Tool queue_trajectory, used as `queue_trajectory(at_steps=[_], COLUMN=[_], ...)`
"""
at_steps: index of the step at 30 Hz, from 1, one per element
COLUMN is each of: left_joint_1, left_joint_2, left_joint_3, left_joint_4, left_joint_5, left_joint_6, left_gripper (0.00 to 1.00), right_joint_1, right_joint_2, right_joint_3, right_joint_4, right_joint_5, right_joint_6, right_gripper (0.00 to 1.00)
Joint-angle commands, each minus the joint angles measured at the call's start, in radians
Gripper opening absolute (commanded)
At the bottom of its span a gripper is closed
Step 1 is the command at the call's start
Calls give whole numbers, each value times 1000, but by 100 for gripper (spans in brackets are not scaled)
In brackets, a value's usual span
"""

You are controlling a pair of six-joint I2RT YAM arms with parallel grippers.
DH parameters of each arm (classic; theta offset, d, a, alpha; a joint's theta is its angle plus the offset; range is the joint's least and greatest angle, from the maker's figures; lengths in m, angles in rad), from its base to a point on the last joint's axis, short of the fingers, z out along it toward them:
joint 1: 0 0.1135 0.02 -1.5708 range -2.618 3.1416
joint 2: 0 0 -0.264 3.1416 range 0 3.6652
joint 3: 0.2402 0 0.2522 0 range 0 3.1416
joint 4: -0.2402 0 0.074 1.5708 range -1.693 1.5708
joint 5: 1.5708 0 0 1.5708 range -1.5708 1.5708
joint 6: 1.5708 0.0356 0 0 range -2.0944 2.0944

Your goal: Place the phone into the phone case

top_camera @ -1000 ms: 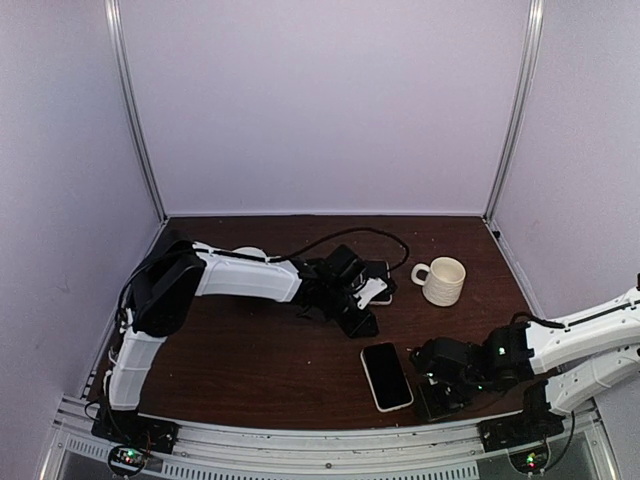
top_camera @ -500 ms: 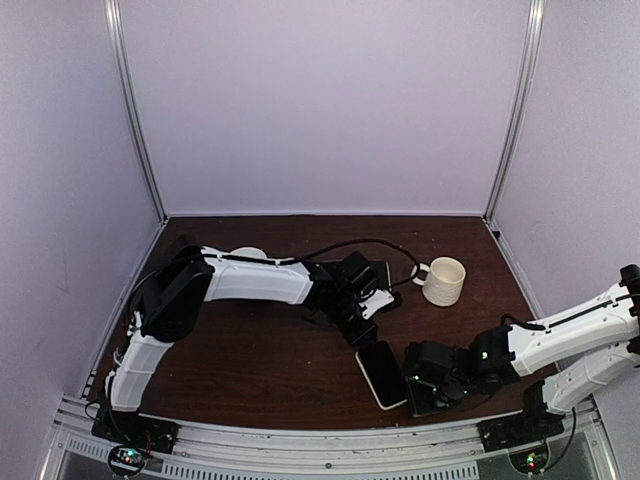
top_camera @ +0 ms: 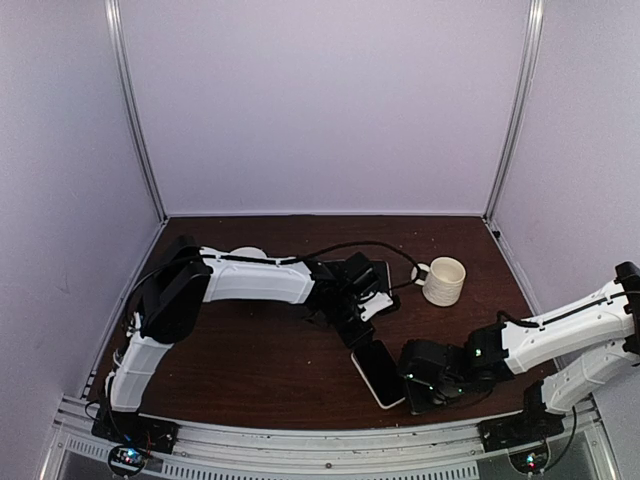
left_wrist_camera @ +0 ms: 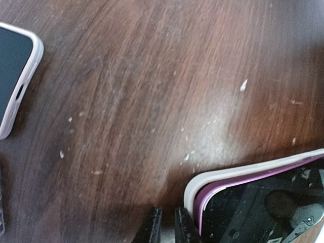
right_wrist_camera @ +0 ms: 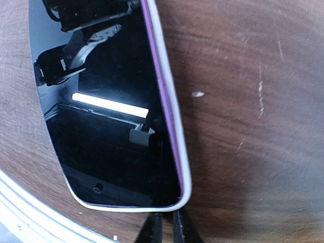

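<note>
Table (top_camera: 250, 370): dark wood.

Left arm (top_camera: 250, 280): stretched low from its base to the table's centre. Right arm (top_camera: 560, 335): lying low, reaching leftward.

Phone (top_camera: 378, 372): flat, screen up, near the front centre between both grippers. Its purple edge sits inside the white phone case (left_wrist_camera: 200, 178), and both wrist views cut it off.

Mug (top_camera: 444, 281): upright, well apart.

Second pale-rimmed dark device (left_wrist_camera: 15, 76): cropped, another phone.

Left gripper (left_wrist_camera: 168, 228): jaws closed on nothing, just beside the case corner. Right gripper (right_wrist_camera: 164, 230): jaws closed, empty, at the phone's near end.
</note>
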Motion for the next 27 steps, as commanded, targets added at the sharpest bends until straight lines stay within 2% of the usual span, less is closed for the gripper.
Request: queue_trajectory(at_steps=[1,4,6,7,8,9,12,16,19,27], left_joint_1=[-10,65,94,101,105,108,110,113,128,136], left_joint_2=[-39,-77,-102,-112,-124,-133,-161,-224,-285,-396], left_joint_3=[4,28,25,21,17,11,-10,-54,-99,-184], left_joint_4=[-147,-139,-114,-108,-105,-106,-105,-104,-92,-75], left_joint_5=[-65,-76,-83,-91,-101,-109,-115,-95,-67,-73], left_joint_6=[56,35,28,29,31,34,30,9,-5,-9], left_gripper=[17,22,26,29,32,34,46,65,78,91], right_joint_1=[-22,-22,-22,-21,-23,-26,-44,-65,-80,-135], right_joint_2=[-53,-112,-163,-183,-199,-206,-166,-2,99,264], right_joint_3=[40,35,36,42,54,73,157,312,390,433], right_joint_4=[-24,-115,-174,-200,-232,-257,-291,-309,-270,-239], right_joint_5=[100,57,26,10,-1,0,50,128,97,-13], right_joint_6=[-16,-29,-57,-78,-109,-142,-237,-329,-399,-437], right_gripper=[23,36,54,66,89,98,99,100,99,99])
